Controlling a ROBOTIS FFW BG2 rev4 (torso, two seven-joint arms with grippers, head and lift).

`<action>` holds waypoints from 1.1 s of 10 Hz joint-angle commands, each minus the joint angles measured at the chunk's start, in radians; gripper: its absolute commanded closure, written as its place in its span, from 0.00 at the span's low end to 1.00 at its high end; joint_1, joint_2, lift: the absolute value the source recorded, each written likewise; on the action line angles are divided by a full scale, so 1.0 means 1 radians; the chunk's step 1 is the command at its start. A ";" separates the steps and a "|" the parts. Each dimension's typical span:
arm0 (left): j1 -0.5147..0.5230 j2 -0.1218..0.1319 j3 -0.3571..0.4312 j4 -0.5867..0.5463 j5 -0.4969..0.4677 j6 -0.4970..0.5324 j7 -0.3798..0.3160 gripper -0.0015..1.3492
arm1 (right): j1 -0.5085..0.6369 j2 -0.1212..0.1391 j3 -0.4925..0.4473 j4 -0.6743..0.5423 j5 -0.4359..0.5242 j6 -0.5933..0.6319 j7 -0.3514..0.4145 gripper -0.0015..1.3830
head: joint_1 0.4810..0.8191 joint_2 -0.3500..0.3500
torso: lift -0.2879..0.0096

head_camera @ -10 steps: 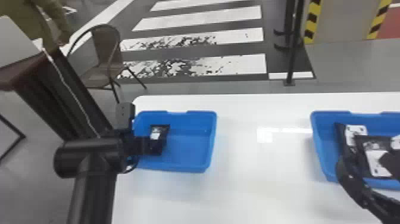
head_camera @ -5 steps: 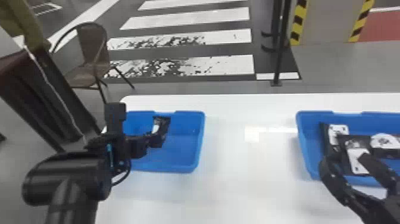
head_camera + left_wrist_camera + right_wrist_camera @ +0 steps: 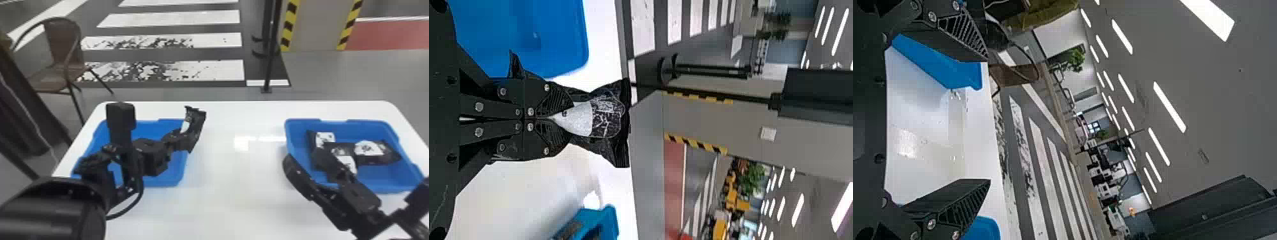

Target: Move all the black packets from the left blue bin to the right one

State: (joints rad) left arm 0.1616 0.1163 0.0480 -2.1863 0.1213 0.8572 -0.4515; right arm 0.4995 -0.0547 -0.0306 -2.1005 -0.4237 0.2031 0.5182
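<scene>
Here the left arm (image 3: 123,137) blocks part of the left bin (image 3: 172,174), the right gripper (image 3: 304,158) partly covers a black packet (image 3: 348,162), and the frame crops the table (image 3: 239,198)!

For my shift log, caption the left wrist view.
Left pincer gripping a white-labelled black packet, parts of both blue bins showing.

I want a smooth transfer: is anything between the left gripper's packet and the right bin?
The right gripper, open at the near left corner of the right bin; nothing else visible blocks the packet.

Gap between left bin (image 3: 175,170) and right bin (image 3: 381,178)
</scene>
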 commanded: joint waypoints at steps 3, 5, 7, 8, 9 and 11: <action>-0.051 0.013 -0.174 0.001 0.096 -0.033 0.000 0.89 | -0.122 -0.030 0.092 0.060 -0.093 0.028 0.006 0.12 | 0.63 0.52 | 0.50; -0.078 0.026 -0.257 0.001 0.148 -0.040 0.000 0.89 | -0.166 -0.037 0.098 0.082 -0.099 0.028 0.002 0.12 | 0.63 0.45 | 0.50; -0.081 0.029 -0.293 0.001 0.178 -0.040 0.000 0.89 | -0.195 -0.044 0.098 0.089 -0.105 0.010 -0.026 0.12 | 0.63 0.38 | 0.50; -0.083 0.034 -0.309 0.001 0.186 -0.035 0.000 0.89 | -0.208 -0.047 0.098 0.087 -0.105 -0.007 -0.037 0.12 | 0.63 0.35 | 0.50; -0.083 0.036 -0.319 0.001 0.196 -0.035 0.000 0.89 | -0.217 -0.048 0.098 0.094 -0.107 -0.009 -0.046 0.12 | 0.63 0.33 | 0.50; -0.088 0.037 -0.327 0.001 0.204 -0.040 0.000 0.89 | -0.227 -0.048 0.096 0.114 -0.111 -0.009 -0.047 0.63 | 0.63 0.30 | 0.50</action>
State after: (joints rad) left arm 0.0750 0.1525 -0.2773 -2.1856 0.3239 0.8176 -0.4509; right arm 0.2745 -0.1029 0.0660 -1.9925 -0.5341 0.1938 0.4701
